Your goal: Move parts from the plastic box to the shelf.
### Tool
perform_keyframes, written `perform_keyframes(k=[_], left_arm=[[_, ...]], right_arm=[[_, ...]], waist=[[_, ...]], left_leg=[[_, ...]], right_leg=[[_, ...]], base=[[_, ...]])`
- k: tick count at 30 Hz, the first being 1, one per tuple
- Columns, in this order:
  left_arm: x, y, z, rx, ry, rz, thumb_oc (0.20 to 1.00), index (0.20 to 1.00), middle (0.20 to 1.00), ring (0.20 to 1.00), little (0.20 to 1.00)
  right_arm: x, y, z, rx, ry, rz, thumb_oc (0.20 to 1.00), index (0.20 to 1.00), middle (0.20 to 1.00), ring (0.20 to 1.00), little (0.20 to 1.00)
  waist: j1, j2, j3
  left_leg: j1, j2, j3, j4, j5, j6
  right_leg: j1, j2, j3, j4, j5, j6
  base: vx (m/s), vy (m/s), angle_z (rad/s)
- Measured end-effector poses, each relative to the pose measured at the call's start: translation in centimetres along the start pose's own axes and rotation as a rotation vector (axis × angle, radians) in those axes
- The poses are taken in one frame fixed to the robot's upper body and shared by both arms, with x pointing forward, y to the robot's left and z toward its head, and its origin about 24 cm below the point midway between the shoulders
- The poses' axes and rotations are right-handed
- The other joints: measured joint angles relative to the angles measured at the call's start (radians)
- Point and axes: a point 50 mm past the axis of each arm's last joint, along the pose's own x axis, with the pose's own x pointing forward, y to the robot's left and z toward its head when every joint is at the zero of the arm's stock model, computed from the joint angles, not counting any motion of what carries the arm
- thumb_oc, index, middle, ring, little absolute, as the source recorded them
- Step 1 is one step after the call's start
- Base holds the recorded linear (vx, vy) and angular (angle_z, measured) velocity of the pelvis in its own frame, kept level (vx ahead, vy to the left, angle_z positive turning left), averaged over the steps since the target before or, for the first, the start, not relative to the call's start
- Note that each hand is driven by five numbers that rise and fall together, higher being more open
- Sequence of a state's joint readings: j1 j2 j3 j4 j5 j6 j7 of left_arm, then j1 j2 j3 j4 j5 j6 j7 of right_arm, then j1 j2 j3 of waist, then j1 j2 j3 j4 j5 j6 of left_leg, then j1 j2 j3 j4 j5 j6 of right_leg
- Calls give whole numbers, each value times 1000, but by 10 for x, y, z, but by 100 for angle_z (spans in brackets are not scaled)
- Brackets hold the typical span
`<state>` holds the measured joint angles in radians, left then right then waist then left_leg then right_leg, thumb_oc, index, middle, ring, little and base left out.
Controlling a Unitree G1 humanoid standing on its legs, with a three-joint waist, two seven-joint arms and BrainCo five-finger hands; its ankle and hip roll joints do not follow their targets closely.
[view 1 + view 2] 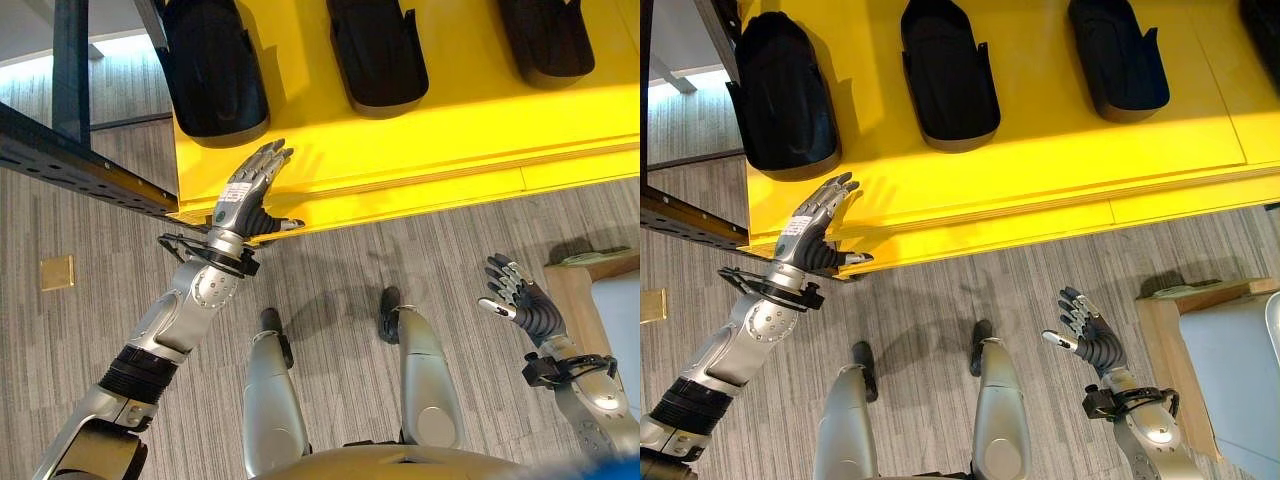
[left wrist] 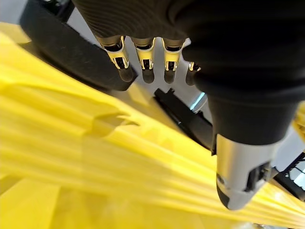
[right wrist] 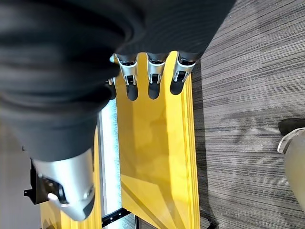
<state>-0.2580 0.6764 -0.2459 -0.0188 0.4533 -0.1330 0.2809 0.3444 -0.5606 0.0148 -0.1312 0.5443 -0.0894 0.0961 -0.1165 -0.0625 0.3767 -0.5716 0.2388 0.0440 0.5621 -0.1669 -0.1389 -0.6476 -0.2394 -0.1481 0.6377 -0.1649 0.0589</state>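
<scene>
Four black moulded parts (image 1: 210,70) (image 1: 378,55) (image 1: 548,35) lie in a row on the yellow shelf (image 1: 420,150). My left hand (image 1: 245,195) hovers over the shelf's front edge near its left corner, just short of the leftmost part (image 2: 71,47); it is open, with straight fingers (image 2: 143,59) and nothing in it. Over the floor at the lower right, my right hand (image 1: 1090,340) is open and empty too, its fingers (image 3: 150,71) spread. The pale plastic box (image 1: 1230,370) sits at the right edge, its inside hidden.
A dark perforated metal beam (image 1: 70,160) crosses the left side beside the shelf's corner. The box rests on a wooden stand (image 1: 570,300), right of my right hand. A small brass plate (image 1: 57,272) is set in the grey floor.
</scene>
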Motion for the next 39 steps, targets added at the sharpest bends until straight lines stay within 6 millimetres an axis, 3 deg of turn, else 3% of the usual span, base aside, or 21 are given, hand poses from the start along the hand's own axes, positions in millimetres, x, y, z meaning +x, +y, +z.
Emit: perform_keyframes(k=[15,39], left_arm=[[-8,-6,-23,21,129,-6,1000,1000,1000,1000,1000],[16,-1,-33,11,214,116,1000,1000,1000,1000,1000]], right_arm=[[7,1,6,-5,-31,-2,1000,1000,1000,1000,1000],[7,2,5,-21,-10,-1,1000,1000,1000,1000,1000]], waist=[[2,3,9],[-7,1,8]], left_leg=[[4,-3,1,18,-14,6],[-42,2,4,81,-33,11]], right_leg=[[6,-3,9,8,-5,6],[-34,-1,27,26,0,7]], base=[[23,0,0],[2,5,-1]])
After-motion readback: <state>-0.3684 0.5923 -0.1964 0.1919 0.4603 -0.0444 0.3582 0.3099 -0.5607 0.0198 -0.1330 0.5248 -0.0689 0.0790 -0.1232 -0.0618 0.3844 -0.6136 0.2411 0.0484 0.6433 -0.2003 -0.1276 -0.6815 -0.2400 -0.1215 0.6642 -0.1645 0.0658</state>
